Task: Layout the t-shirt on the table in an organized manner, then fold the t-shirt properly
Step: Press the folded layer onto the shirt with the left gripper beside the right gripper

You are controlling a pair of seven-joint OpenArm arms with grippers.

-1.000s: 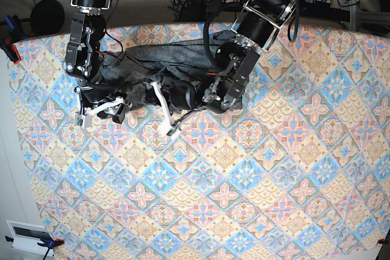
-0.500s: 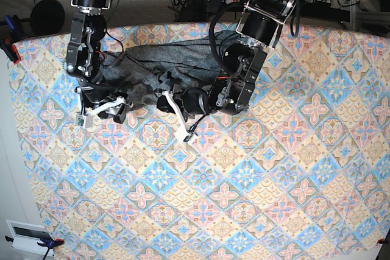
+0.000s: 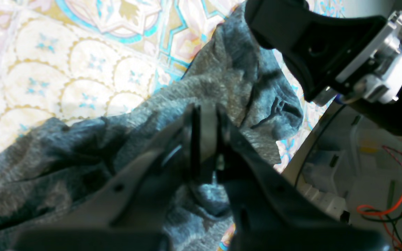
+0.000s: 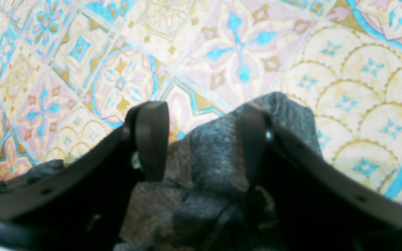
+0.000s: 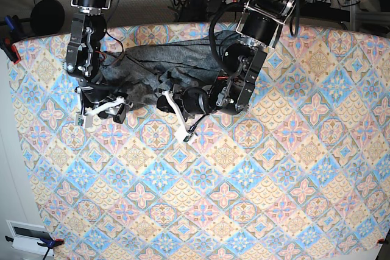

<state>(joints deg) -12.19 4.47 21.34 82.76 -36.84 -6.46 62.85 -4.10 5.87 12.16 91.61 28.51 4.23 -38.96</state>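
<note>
The dark-grey t-shirt (image 5: 177, 59) lies crumpled at the far side of the patterned table (image 5: 244, 199). My left gripper (image 5: 163, 100) is at the shirt's front edge. In the left wrist view it (image 3: 204, 111) is shut, with a fold of the t-shirt (image 3: 222, 80) bunched around its tips. My right gripper (image 5: 119, 112) sits at the shirt's left front corner. In the right wrist view it (image 4: 201, 139) is open, and its two fingers straddle a lump of the t-shirt (image 4: 215, 157) without pressing on it.
A white box (image 5: 24, 235) sits off the table's near left corner. Clamps (image 5: 9, 47) hold the cloth at the far left edge. Cables and equipment crowd the space behind the table. Bare patterned cloth stretches in front of and to the right of the shirt.
The left arm swung its wrist down and to the right, carrying the shirt's front edge with it, then held still. The right arm has not moved.
</note>
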